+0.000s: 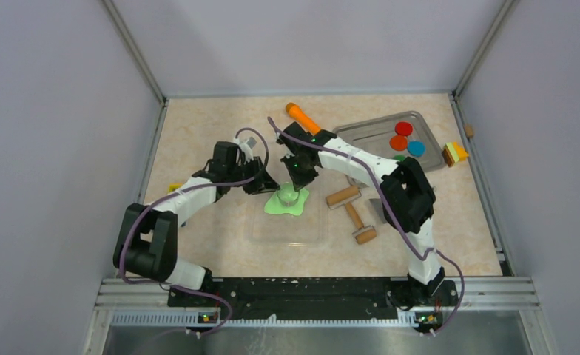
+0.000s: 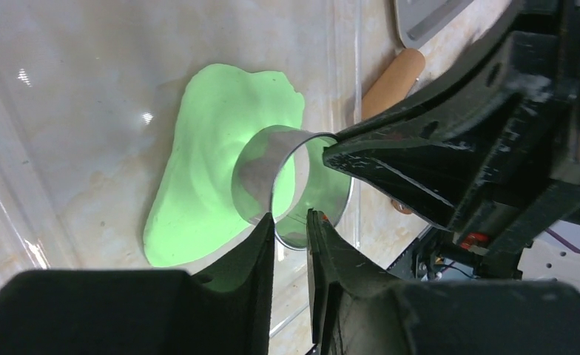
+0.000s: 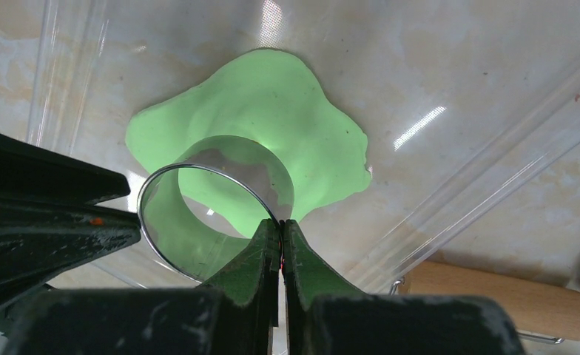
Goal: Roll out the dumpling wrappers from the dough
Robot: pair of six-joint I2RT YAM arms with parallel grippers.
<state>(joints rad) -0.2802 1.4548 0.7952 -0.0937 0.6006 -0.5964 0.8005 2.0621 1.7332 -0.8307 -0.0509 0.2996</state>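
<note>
The dough (image 1: 296,208) is a thin, irregular lime-green sheet on a clear plastic mat (image 1: 287,231). It also shows in the left wrist view (image 2: 206,148) and the right wrist view (image 3: 272,103). A metal ring cutter (image 1: 290,197) stands on the sheet. My right gripper (image 3: 280,223) is shut on the ring's wall (image 3: 220,159). My left gripper (image 2: 291,223) has its jaws a narrow gap apart at the ring's near rim (image 2: 261,174). No cut lime-green wrappers are in view.
A wooden roller (image 1: 350,207) lies right of the mat. A metal tray (image 1: 368,132) at the back right holds a red disc (image 1: 403,127), an orange disc (image 1: 398,142) and a blue disc (image 1: 416,148). An orange-handled tool (image 1: 302,116) lies behind the arms.
</note>
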